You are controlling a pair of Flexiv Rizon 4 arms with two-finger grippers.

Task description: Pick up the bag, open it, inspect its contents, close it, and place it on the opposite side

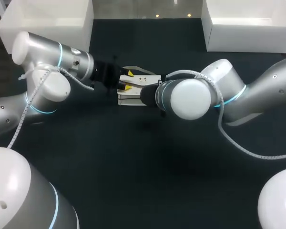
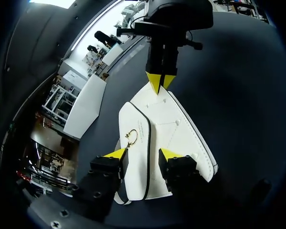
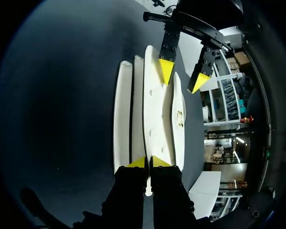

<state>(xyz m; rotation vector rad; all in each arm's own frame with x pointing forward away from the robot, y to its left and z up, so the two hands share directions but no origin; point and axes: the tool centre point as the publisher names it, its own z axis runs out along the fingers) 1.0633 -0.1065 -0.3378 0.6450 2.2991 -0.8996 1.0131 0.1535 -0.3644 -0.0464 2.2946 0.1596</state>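
Dark, matte surface (image 1: 143,181). At the far left corner, a white box (image 1: 47,21); at the far right, a second white box (image 1: 248,24). Near the middle, a white bag (image 1: 131,99), resting or lifted, impossible to tell.

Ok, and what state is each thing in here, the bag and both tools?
bag: between the two tools, flap lying over its front.
gold clasp: on the flap; cannot tell if fastened.
right tool: shut on one end of the bag.
left tool: open, astride the bag's other end.
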